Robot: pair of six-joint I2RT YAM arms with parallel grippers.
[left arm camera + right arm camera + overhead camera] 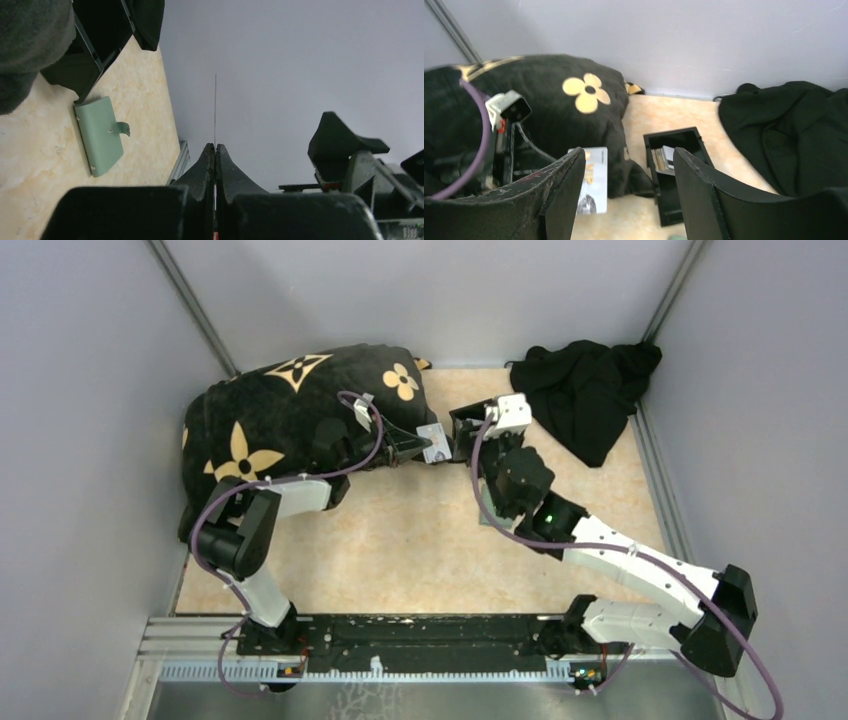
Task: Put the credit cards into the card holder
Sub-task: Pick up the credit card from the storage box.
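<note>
Top external: one credit card point(435, 443) clamped in the left jaws, right jaws spread wide

Seen from the top external camera, both arms reach from their bases at the near edge toward the middle of the worktop point(400, 540). Their ends meet just in front of a black pillow point(290, 415) printed with gold flowers. The left gripper point(215, 146) has its jaws pressed together on the credit card. Its own wrist camera shows the card edge-on, a thin line rising from between the tips. The right gripper point(629, 152) faces it with jaws wide apart and nothing between them. From the right wrist, the card's pale printed face shows beside the finger point(561, 192) on that view's left and is partly hidden behind it; whether they touch cannot be told. The card holder point(100, 135) lies flat on the worktop, free of both grippers, with a small strap sticking out from one long side. Near it stands a black open-topped box point(671, 170) with further cards point(663, 157) standing on edge inside. Farther back, by the rear wall point(674, 40), a black cloth point(585, 395) lies crumpled in the right corner.
</note>
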